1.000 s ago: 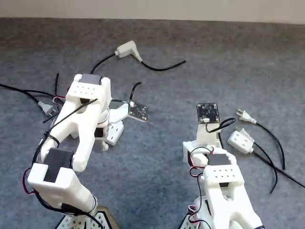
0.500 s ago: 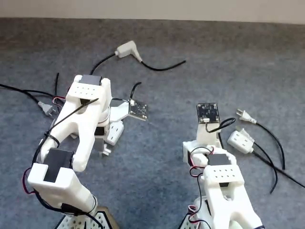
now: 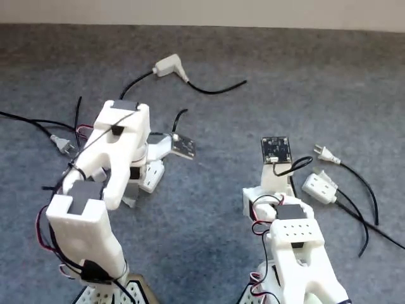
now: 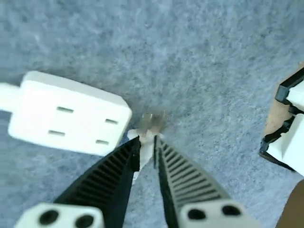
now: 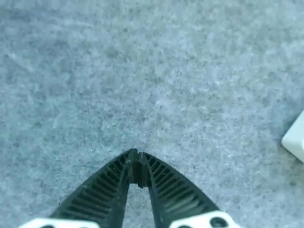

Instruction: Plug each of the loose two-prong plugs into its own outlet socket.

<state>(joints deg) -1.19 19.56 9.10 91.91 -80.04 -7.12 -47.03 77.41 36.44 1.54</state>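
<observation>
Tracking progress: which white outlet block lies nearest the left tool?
The outlet block beside the left tool and its plug; the right-hand block lies far off.

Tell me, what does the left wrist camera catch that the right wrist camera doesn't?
Left wrist view: a white plastic outlet block with four slots, and beside it a white two-prong plug pinched in the left gripper. Right wrist view: the right gripper shut on nothing, plus a white corner at the frame edge. Both: grey carpet and black ribbed fingers.
</observation>
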